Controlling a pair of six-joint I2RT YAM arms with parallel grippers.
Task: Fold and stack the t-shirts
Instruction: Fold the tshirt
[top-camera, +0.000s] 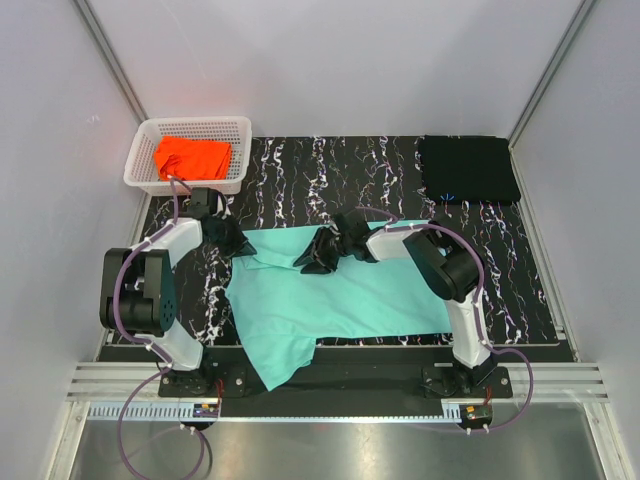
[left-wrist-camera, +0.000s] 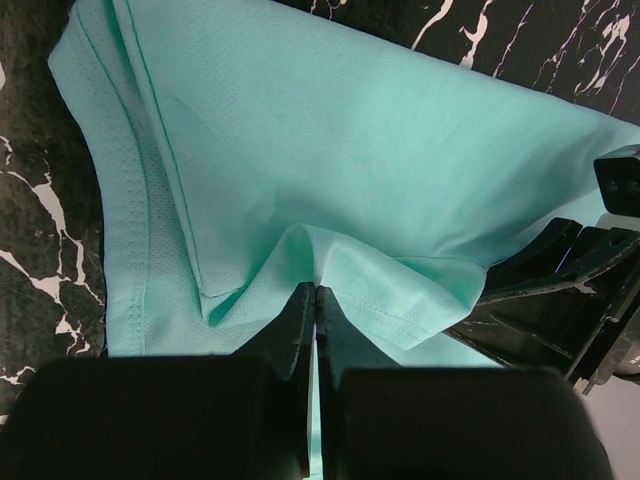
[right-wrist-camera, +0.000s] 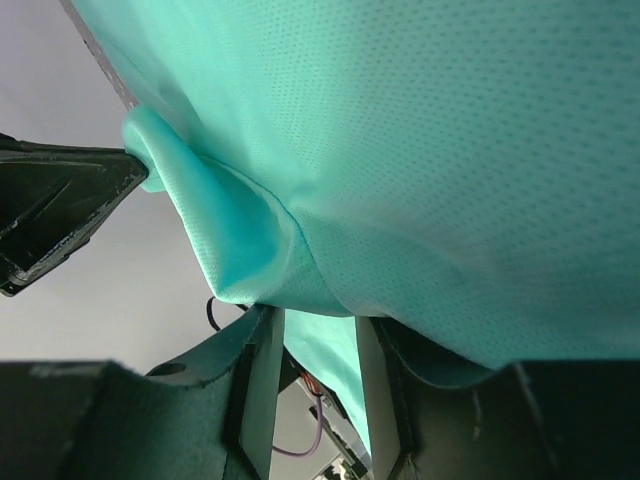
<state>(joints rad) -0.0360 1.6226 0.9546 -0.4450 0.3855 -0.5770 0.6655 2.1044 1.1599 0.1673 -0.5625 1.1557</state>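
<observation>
The mint-teal t-shirt (top-camera: 340, 295) lies spread over the middle of the tabletop, one corner hanging over the near edge. My left gripper (top-camera: 240, 245) is at its far left corner. In the left wrist view the left gripper (left-wrist-camera: 316, 290) is shut on a pinched fold of the teal cloth (left-wrist-camera: 350, 150). My right gripper (top-camera: 315, 258) is on the left part of the shirt, in from its far edge. In the right wrist view the right gripper (right-wrist-camera: 318, 320) stands open, with teal cloth (right-wrist-camera: 450, 150) draped over its tips and a fold hanging in the gap. The orange t-shirt (top-camera: 192, 157) lies in the basket. The black t-shirt (top-camera: 468, 168) lies folded at the far right.
A white lattice basket (top-camera: 150, 130) stands at the far left corner of the black white-veined tabletop (top-camera: 330, 170). Grey walls close in the left, right and back. The two grippers are close together, each showing at the edge of the other's wrist view.
</observation>
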